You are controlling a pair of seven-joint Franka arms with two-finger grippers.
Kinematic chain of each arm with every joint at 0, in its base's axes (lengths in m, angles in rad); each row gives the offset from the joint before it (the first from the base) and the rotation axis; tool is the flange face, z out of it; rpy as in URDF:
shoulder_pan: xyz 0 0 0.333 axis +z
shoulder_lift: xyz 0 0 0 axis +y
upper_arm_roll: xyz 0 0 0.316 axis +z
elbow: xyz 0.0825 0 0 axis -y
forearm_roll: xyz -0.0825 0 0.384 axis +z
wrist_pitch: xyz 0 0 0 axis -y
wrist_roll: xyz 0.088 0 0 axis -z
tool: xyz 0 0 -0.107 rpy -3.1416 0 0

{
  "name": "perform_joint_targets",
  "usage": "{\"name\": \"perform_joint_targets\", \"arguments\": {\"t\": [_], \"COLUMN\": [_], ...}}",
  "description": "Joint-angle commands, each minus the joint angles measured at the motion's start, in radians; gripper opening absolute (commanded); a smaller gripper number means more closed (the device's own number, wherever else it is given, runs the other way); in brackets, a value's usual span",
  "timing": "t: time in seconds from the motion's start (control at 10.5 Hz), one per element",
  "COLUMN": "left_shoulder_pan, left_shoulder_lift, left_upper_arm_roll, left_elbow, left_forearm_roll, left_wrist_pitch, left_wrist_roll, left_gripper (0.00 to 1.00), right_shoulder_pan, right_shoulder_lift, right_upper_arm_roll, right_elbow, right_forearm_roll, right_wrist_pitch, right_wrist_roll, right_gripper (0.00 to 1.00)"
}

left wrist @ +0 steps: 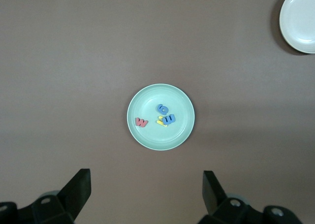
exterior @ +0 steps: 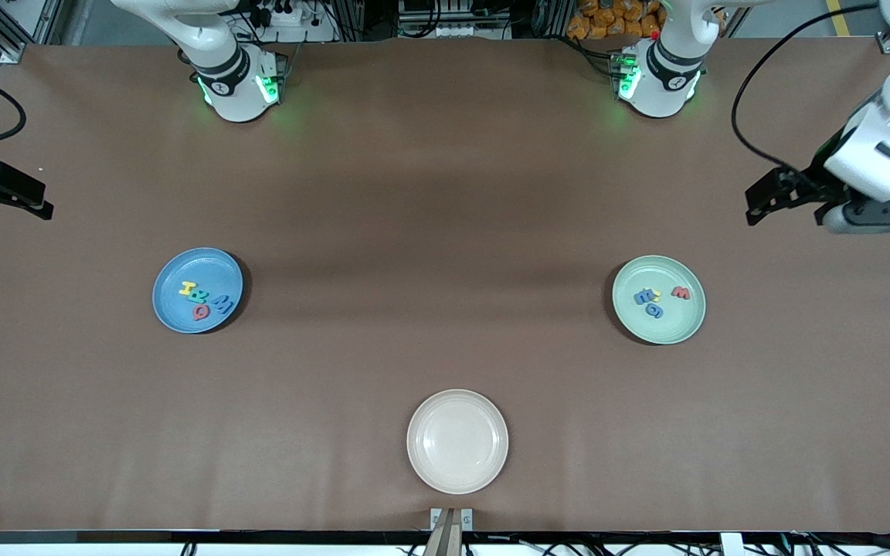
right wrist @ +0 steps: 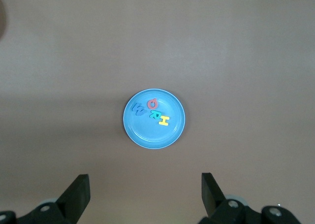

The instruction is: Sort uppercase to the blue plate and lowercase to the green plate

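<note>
Because nothing is left to sort on it, the cream plate (exterior: 456, 441), nearest the front camera at the middle of the bench (exterior: 445, 193), sits bare; it reads as the emptied source dish.

Farther from the camera, toward the right arm's end, the blue plate (exterior: 198, 290) carries all four capitals in a tight cluster: the yellow H (exterior: 186, 289), the teal-green R (exterior: 200, 293), the blue W (exterior: 222, 304) and the pinkish-red Q (exterior: 201, 312). They lie flat inside the raised rim, some touching, none hanging over the edge.

Toward the left arm's end, about as far from the camera, the green plate (exterior: 658, 299) holds the small letters: the blue g (exterior: 653, 310), the blue m (exterior: 643, 296) with the yellow hooked letter (left wrist: 161, 120) tucked against it, and the small red letter (exterior: 680, 293) a little apart from them.

Farthest back, both arms are high, the left still moving. The left gripper (exterior: 789, 202) hangs over bare bench at its own end, jaws spread wide with nothing between them, its wrist camera looking straight down on the green plate. The right gripper (exterior: 24, 199) hangs at the other edge, jaws likewise wide and empty, looking down on the blue plate. Judging by this layout, the sorting looks complete.
</note>
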Motion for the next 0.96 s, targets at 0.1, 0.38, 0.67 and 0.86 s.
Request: {"name": "perform_joint_targets", "arguments": {"t": [0.1,0.38,0.67,0.86], "left_shoulder_pan": [0.003,0.003,0.003,0.003], "left_shoulder_lift": [0.01,0.01,0.01,0.01], "left_upper_arm_roll": [-0.005,-0.008,-0.007,-0.007], "left_elbow": [0.089,0.09,0.09,0.09], "left_forearm_roll": [0.02,0.019,0.019,0.02], "left_wrist_pitch": [-0.091,-0.097,-0.098,-0.098], "left_wrist_roll": [0.023,0.023,0.023,0.025], "left_gripper": [1.0,1.0,1.0,1.0], "right_shoulder_pan": [-0.002,-0.005,-0.008,-0.008], "right_shoulder_lift": [0.01,0.01,0.01,0.01], "right_upper_arm_roll": [-0.001,-0.001,-0.001,-0.001], "right_elbow": [0.026,0.026,0.026,0.026], "right_forearm_roll": [0.005,0.007,0.01,0.01], "right_wrist_pitch": [-0.016,-0.016,-0.016,-0.016], "right_wrist_roll": [-0.011,-0.011,-0.012,-0.012], "right_gripper": [1.0,1.0,1.0,1.0]}}
